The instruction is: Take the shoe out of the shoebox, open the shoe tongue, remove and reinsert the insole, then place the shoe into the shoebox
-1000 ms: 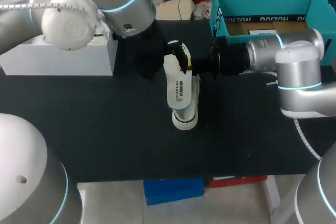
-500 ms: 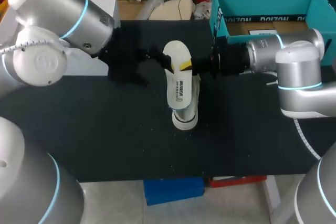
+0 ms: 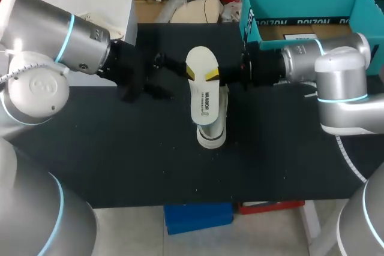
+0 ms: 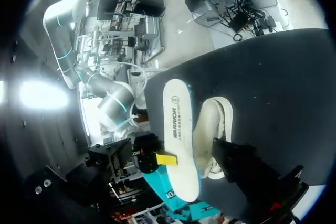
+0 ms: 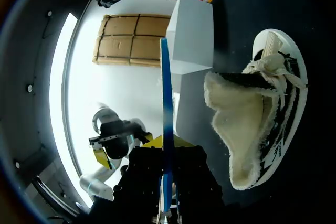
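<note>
The white shoe point(image 3: 212, 129) lies on the black table point(image 3: 120, 160), heel toward the front edge. Above it hangs the white insole point(image 3: 201, 85), with my right gripper point(image 3: 211, 76) shut on its right edge. The right wrist view shows the insole point(image 5: 166, 103) edge-on between that gripper's fingers, with the fleece-lined shoe point(image 5: 262, 119) beside it. My left gripper point(image 3: 180, 81) stands open just left of the insole, one yellow tip at its edge. From the left wrist, the insole point(image 4: 178, 129) and shoe point(image 4: 212, 135) lie ahead. The teal shoebox point(image 3: 251, 10) is at the back right.
A white box point(image 3: 72, 4) stands at the back left, behind my left arm. Bare black table stretches in front of the shoe and to both its sides.
My left arm has swung back to the left and its gripper has drawn off the insole. The right gripper and the insole have stayed where they were.
</note>
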`<state>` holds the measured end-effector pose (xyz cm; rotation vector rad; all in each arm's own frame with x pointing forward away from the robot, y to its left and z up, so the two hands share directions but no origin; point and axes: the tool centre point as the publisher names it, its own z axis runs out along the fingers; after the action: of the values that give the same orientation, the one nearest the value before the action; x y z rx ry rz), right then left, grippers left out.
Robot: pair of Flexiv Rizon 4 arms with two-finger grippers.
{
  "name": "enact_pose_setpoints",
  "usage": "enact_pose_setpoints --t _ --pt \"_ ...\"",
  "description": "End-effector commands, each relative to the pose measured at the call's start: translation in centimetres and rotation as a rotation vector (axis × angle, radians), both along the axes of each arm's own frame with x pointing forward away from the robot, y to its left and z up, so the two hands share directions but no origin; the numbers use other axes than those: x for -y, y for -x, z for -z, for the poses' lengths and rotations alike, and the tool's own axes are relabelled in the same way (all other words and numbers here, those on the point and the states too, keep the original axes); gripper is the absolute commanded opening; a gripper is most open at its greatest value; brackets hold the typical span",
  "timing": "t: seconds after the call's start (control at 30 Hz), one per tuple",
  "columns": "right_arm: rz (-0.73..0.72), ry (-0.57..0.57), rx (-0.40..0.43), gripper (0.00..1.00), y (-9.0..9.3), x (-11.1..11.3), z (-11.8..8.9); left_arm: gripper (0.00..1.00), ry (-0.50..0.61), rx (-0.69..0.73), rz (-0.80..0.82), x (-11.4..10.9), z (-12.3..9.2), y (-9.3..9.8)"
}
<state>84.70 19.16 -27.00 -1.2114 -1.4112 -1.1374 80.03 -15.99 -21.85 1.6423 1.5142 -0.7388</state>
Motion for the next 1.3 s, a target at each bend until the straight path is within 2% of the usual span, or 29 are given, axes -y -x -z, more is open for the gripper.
enact_pose_setpoints --t 0.03,0.1,0.27,0.6,0.67,0.73,0.8,0.83,0.97,1.13,1.3 --pt "0.001 0.003 0.000 0.00 0.0 0.0 0.0 1.00 0.285 0.044 -0.042 -0.2 1.0 0.6" --pt "0.001 0.003 0.000 0.00 0.0 0.0 0.0 1.00 0.383 0.010 -0.052 -0.5 1.1 0.3" --pt "0.001 0.003 0.000 0.00 0.0 0.0 0.0 1.00 0.517 -0.002 -0.084 -0.9 1.6 -1.0" --pt "0.001 0.003 0.000 0.00 0.0 0.0 0.0 1.00 0.671 -0.019 -0.061 0.4 3.1 -3.2" --pt "0.001 0.003 0.000 0.00 0.0 0.0 0.0 0.87 0.679 -0.007 -0.052 0.9 3.3 -3.4" --pt "0.001 0.003 0.000 0.00 0.0 0.0 0.0 0.86 0.682 0.004 -0.042 1.6 3.3 -3.4" --pt "0.001 0.003 0.000 0.00 0.0 0.0 0.0 0.68 0.688 0.008 -0.037 2.1 3.4 -3.4" --pt "0.001 0.003 0.000 0.00 0.0 0.0 0.0 0.63 0.688 0.012 -0.029 2.4 3.4 -3.3" --pt "0.001 0.003 0.000 0.00 0.0 0.0 0.0 0.65 0.664 0.022 -0.020 3.6 4.1 -2.9" --pt "0.001 0.003 0.000 0.00 0.0 0.0 0.0 0.61 0.629 0.039 -0.043 4.8 4.9 -2.9" --pt "0.001 0.003 0.000 0.00 0.0 0.0 0.0 0.49 0.617 0.060 -0.059 5.7 5.1 -2.9"
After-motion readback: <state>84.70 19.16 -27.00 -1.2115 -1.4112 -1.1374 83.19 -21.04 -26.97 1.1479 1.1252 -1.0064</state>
